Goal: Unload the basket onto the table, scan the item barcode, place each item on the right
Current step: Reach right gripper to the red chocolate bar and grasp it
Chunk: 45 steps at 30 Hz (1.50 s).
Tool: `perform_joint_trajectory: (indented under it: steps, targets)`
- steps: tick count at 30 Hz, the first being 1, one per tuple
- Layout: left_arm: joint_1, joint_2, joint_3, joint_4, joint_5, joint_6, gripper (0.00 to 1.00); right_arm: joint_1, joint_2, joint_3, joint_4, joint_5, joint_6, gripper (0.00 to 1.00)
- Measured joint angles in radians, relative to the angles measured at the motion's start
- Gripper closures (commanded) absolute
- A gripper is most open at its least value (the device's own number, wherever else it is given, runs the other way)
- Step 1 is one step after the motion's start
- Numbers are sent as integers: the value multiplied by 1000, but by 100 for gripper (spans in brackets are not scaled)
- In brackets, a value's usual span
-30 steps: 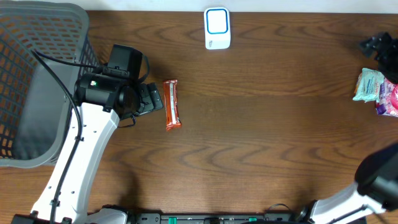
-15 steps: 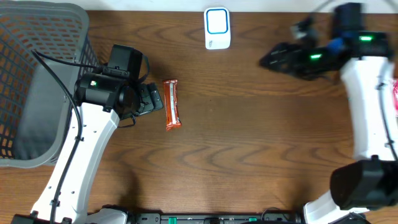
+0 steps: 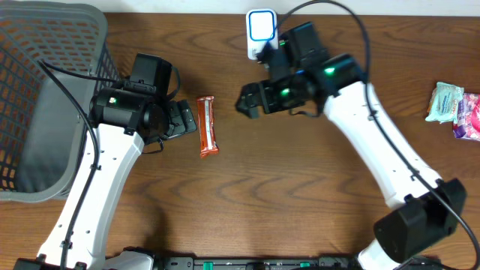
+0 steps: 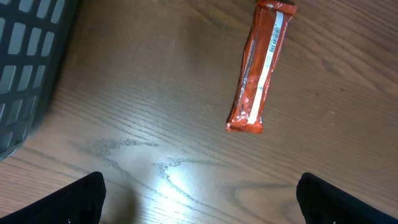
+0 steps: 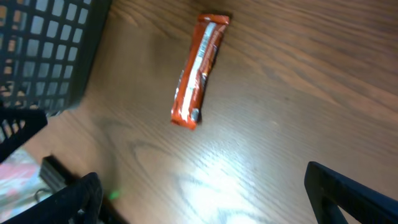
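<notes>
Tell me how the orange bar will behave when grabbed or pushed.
The orange bar lies flat and long, so it probably won't roll or tip; a push would likely slide or spin it. Its crimped wrapper looks slick and thin; gripping an end may just crumple it.

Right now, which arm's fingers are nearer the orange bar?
Left. The left fingers sit close beside the orange bar on the basket side; the right fingers are farther off on the bar's other side.
</notes>
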Motion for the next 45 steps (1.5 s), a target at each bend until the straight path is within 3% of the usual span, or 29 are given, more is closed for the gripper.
perform_joint_trajectory:
  steps: [7, 16, 26, 31, 40, 42, 45]
  targets:
    - [0, 0, 0, 0, 0, 0, 2, 101, 105, -2, 76, 53, 57, 1]
    - [0, 0, 0, 0, 0, 0, 2, 94, 262, -6, 204, -13, 138, 1]
    - [0, 0, 0, 0, 0, 0, 2, 94, 412, -8, 375, -104, 230, 16]
    - [0, 0, 0, 0, 0, 0, 2, 97, 428, -9, 424, -103, 302, 28]
    - [0, 0, 0, 0, 0, 0, 2, 154, 496, -9, 500, -16, 440, 30]
    - [0, 0, 0, 0, 0, 0, 2, 169, 504, 0, 518, -22, 450, 39]
    - [0, 0, 0, 0, 0, 0, 2, 187, 509, 1, 509, -7, 460, 66]
